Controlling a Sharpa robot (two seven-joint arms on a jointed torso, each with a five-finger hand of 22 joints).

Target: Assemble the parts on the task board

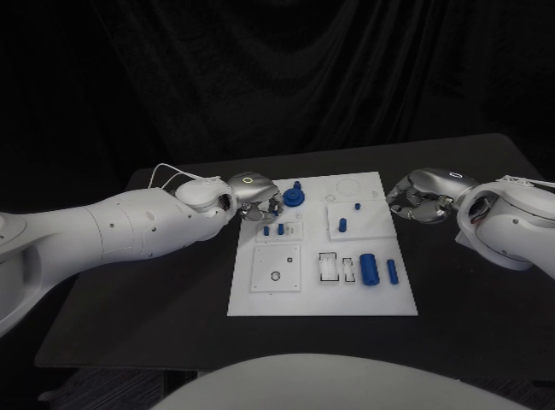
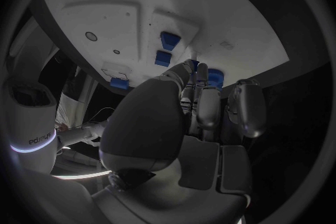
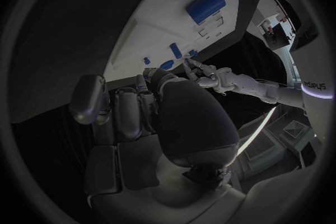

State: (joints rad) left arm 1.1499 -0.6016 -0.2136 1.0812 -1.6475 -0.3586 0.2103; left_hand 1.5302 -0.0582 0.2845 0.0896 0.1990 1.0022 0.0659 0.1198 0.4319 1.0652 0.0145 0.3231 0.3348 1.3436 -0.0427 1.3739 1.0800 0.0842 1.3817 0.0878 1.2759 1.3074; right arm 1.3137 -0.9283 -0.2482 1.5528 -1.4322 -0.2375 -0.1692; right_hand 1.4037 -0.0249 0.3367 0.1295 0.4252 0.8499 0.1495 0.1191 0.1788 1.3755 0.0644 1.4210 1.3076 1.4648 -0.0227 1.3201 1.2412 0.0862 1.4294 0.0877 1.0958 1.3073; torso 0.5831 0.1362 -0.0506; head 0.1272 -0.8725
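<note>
The left hand [image 1: 255, 198] sits over the board's [image 1: 277, 299] far left part, its fingers touching a blue knob [image 1: 295, 197] standing there; whether it grips the knob cannot be told. The right hand [image 1: 419, 198] hovers just off the board's right edge, fingers curled in, holding nothing.

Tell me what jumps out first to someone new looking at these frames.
The white task board in the middle of the black table, dotted with small blue parts. The left robot hand is at the round blue part on the board's far left; the right robot hand hovers off the far right edge, fingers curled in.
</note>
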